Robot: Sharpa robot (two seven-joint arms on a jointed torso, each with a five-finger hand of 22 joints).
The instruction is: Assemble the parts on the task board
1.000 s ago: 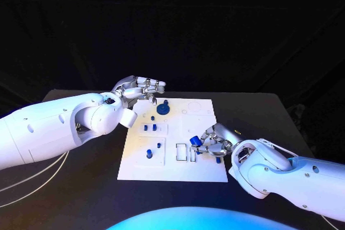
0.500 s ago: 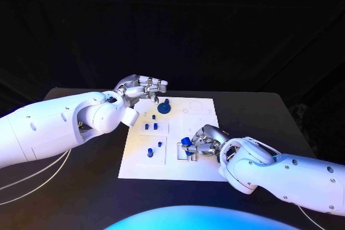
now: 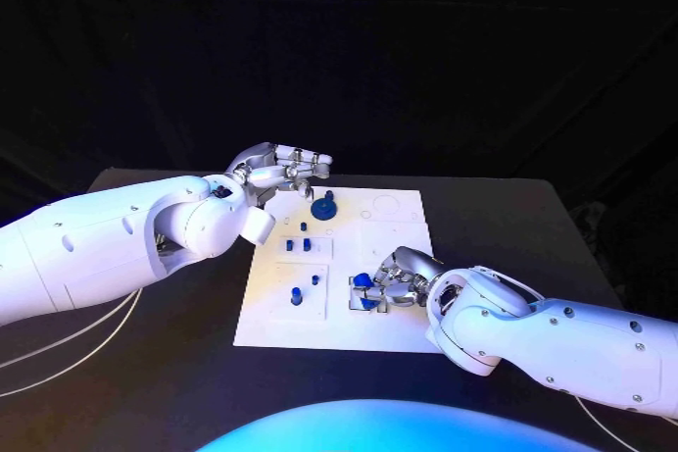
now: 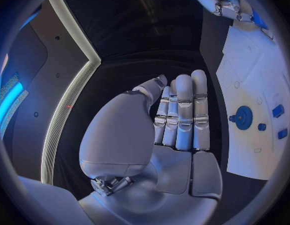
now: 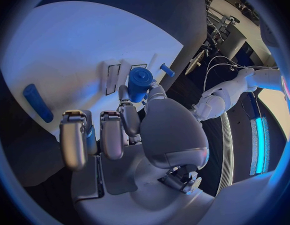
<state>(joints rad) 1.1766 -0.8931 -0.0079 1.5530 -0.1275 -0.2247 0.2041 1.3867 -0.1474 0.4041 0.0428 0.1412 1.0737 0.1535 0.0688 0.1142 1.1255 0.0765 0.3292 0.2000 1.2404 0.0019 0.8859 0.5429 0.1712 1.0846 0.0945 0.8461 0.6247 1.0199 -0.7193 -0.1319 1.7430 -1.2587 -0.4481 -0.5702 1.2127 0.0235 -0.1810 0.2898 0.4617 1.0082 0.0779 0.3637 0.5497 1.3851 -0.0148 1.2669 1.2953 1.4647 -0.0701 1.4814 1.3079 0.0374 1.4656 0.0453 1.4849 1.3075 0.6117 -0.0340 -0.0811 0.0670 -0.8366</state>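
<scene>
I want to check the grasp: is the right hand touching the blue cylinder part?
Touching. In the right wrist view the right hand pinches the blue cylinder part between thumb and fingertip; the head view shows it at the hand's fingertips over the task board.

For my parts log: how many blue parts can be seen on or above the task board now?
At least 8, some may be hidden: gear at far edge; peg near the gear; peg pair; peg; peg; cylinder held by right hand; cylinder near right edge.

I see a black table (image 3: 169, 374) backed by a dark draped curtain (image 3: 424, 70) past its far edge; in the left wrist view, a lit strip (image 4: 69, 105) edges a dark wall panel
</scene>
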